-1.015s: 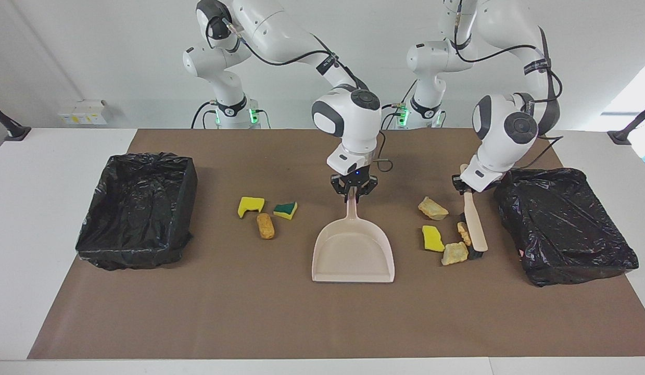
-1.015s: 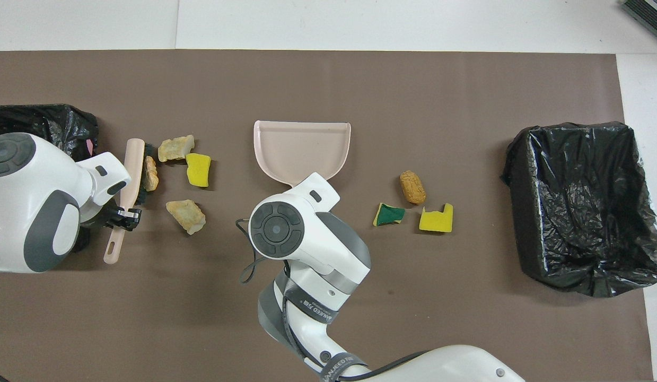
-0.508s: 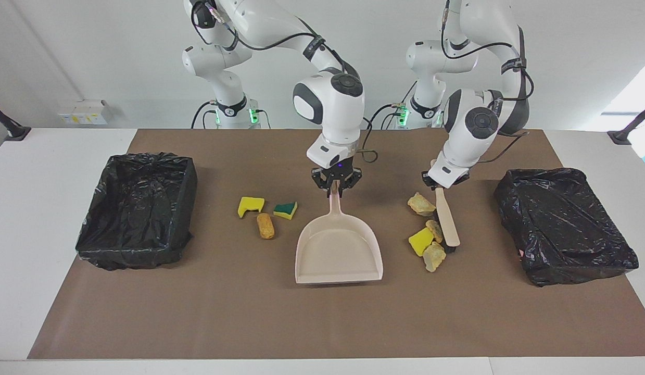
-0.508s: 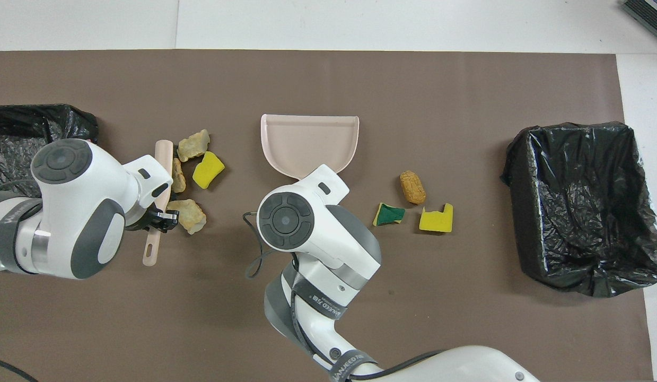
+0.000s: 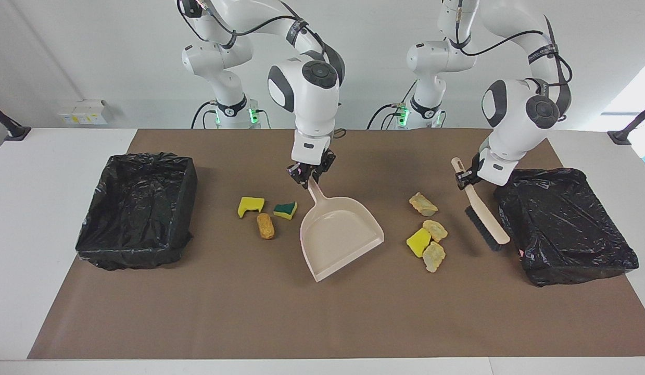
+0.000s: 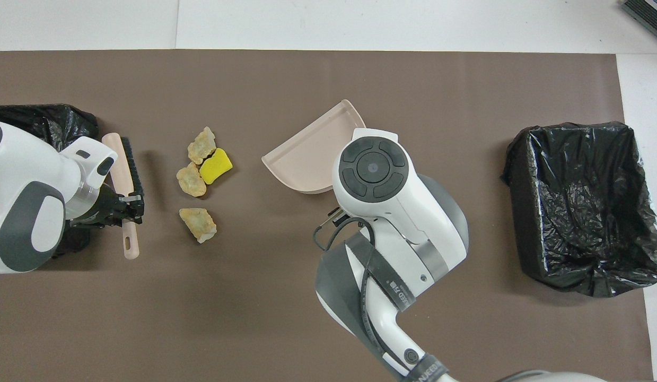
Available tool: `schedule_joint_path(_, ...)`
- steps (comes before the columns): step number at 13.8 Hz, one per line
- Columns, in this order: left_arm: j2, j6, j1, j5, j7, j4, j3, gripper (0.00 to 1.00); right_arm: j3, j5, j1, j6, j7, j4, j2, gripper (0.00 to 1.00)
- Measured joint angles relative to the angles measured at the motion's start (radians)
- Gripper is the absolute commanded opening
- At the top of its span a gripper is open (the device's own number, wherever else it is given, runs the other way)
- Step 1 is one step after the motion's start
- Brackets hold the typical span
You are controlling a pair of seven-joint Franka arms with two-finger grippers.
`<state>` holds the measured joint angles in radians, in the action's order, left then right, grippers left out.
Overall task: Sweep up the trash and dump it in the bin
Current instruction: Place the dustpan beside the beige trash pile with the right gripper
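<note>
While the right end effector [image 5: 307, 176] grips the dustpan [image 5: 340, 235] handle mid-table and the left end effector [image 5: 467, 176] clamps the brush [image 5: 482, 219], four trash scraps [image 5: 425, 237] lie between them and three [image 5: 266, 212] lie toward the right arm's edge; a hard sweep could scatter the loose cluster past the angled pan

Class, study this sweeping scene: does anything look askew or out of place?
Yes: the dustpan, held by the right gripper, is turned askew, its mouth angled toward four scraps while three scraps lie beside its handle.
</note>
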<state>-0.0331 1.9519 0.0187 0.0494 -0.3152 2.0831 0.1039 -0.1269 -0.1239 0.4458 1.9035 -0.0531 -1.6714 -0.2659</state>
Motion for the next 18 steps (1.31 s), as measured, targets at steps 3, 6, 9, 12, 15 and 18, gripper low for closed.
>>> schedule_joint_path(3,0.0,0.058,-0.021,0.003,0.056,0.076,0.015,0.0,0.0,0.0,-0.048,0.0,-0.345,-0.019,0.0,0.0)
schedule_joint_path(6,0.009,0.073,-0.066,0.003,0.089,0.12,0.02,0.0,0.001,0.001,-0.086,0.008,-0.539,-0.042,-0.006,0.0)
schedule_joint_path(9,0.03,0.093,-0.107,0.003,0.093,0.165,0.022,0.0,-0.006,0.001,-0.076,0.075,-0.605,-0.058,-0.041,0.0)
schedule_joint_path(12,0.035,0.123,-0.152,0.014,0.065,0.186,0.023,0.0,-0.006,0.001,-0.072,0.126,-0.707,-0.058,-0.069,0.0)
schedule_joint_path(15,0.036,0.148,-0.249,0.096,0.056,0.188,0.025,0.0,-0.004,0.006,-0.075,0.153,-0.927,-0.061,-0.073,0.0)
schedule_joint_path(18,0.039,0.16,-0.37,0.137,0.046,0.187,0.029,0.0,-0.004,0.031,-0.073,0.157,-0.976,-0.073,-0.073,0.0)
